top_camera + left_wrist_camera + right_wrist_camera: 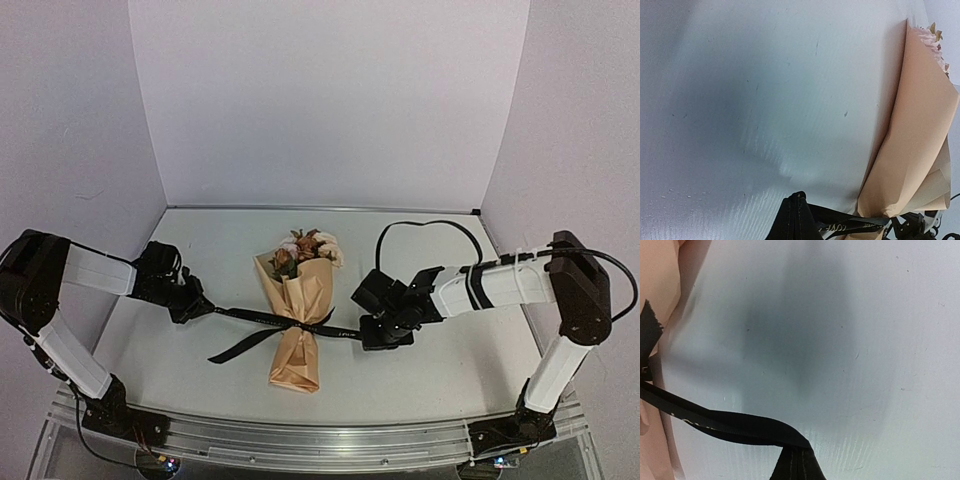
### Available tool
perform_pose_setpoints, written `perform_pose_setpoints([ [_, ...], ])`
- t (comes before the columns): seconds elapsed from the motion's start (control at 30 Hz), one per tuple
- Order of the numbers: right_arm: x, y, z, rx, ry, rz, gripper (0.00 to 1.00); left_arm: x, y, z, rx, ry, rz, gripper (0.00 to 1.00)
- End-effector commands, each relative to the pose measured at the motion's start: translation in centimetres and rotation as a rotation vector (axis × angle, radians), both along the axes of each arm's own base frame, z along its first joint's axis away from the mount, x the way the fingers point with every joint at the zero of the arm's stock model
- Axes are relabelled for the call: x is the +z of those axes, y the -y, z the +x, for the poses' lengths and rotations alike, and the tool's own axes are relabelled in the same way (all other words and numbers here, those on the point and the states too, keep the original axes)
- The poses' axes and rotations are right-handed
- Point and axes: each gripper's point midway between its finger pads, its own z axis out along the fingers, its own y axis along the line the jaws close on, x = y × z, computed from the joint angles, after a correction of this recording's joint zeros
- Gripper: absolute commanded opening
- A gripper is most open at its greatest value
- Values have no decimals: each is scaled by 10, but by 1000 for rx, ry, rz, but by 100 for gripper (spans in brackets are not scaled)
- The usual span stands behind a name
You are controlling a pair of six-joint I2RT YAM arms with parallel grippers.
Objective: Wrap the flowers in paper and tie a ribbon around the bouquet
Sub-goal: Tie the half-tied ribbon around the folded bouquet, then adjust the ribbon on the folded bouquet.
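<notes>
The bouquet [297, 325] lies at the centre of the white worktop [440, 385]. Its wide end points to 12 o'clock and its narrow end to 6 o'clock. The flowers [308, 248], cream, pink and rust-brown, show above the top edge of the tan paper [305, 290], which is rolled into a cone around the stems.

The black ribbon [255, 318] crosses the cone at its waist, running from 9 o'clock to 3 o'clock. One loose tail trails over the worktop towards 8 o'clock.

The left claw [197, 306] sits at 9 o'clock of the bouquet, its fingers pinched fully together on the ribbon's left run. In the left wrist view the closed claw [796, 222] grips the ribbon [850, 226], which runs flat to the paper [915, 140]. Pale lettering shows along it, and the flowers [936, 36] peek out at the far corner.

The right claw [368, 330] sits at 3 o'clock, just beside the cone, and is also clamped tight on the ribbon. Its wrist view shows the closed claw [799, 466] with the ribbon [725, 422] leading off to the paper [660, 275] at 9 o'clock.
</notes>
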Motion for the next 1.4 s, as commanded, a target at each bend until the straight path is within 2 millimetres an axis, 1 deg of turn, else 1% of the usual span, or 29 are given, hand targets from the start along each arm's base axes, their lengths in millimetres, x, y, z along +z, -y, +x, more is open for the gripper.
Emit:
perform_pose_setpoints([
  [0.0, 0, 49, -3, -70, -4, -150, 0, 7, -28, 17, 98, 61, 54, 0],
  [0.07, 0, 42, -4, -54, -15, -127, 0, 10, -24, 18, 78, 67, 37, 0],
  [0.17, 0, 23, -6, -7, -36, -47, 0, 17, -10, 20, 21, 93, -10, 0],
  [0.27, 8, 6, -8, 43, -35, 13, 1, 31, 19, 19, -88, 155, -49, 0],
  [0.37, 19, -7, -11, 80, -39, 73, 23, 40, 42, 14, -169, 186, -72, 0],
  [0.47, 41, -19, -16, 104, -40, 161, 41, 40, 51, 9, -201, 192, -86, 0],
  [0.57, 62, -26, -16, 86, -24, 228, 50, 43, 54, 7, -209, 208, -92, 0],
  [0.63, 74, -31, -9, 33, -7, 264, 54, 44, 54, 7, -204, 216, -90, 0],
  [0.7, 81, -41, -1, -15, -3, 305, 55, 45, 52, 8, -198, 220, -78, 0],
  [0.73, 82, -49, 3, -37, -13, 328, 56, 46, 51, 8, -199, 222, -78, 0],
  [0.8, 83, -59, 9, -70, -23, 349, 56, 46, 51, 7, -203, 220, -76, 0],
  [0.87, 84, -57, 17, -105, 7, 339, 56, 47, 50, 5, -201, 223, -69, 0],
  [0.93, 90, -44, 22, -140, 56, 317, 56, 47, 48, 4, -201, 221, -59, 0],
  [0.97, 90, -31, 23, -163, 80, 294, 56, 47, 48, 4, -201, 221, -54, 0],
  [1.0, 89, -14, 22, -190, 105, 261, 56, 47, 47, 4, -199, 220, -49, 0],
  [1.07, 81, 18, 15, -232, 120, 217, 56, 46, 45, 4, -195, 217, -40, 0],
  [1.1, 77, 30, 11, -242, 126, 201, 57, 45, 44, 4, -193, 213, -35, 0],
  [1.13, 73, 41, 6, -242, 130, 185, 58, 43, 44, 5, -190, 206, -30, 0],
  [1.2, 67, 55, -1, -225, 134, 152, 58, 40, 43, 6, -187, 198, -22, 0],
  [1.27, 63, 59, -6, -206, 120, 132, 58, 39, 45, 7, -190, 198, -27, 0],
  [1.33, 67, 49, -5, -189, 106, 159, 57, 42, 48, 8, -199, 208, -43, 0],
  [1.37, 71, 38, -1, -184, 97, 188, 56, 43, 48, 8, -201, 212, -45, 0],
])
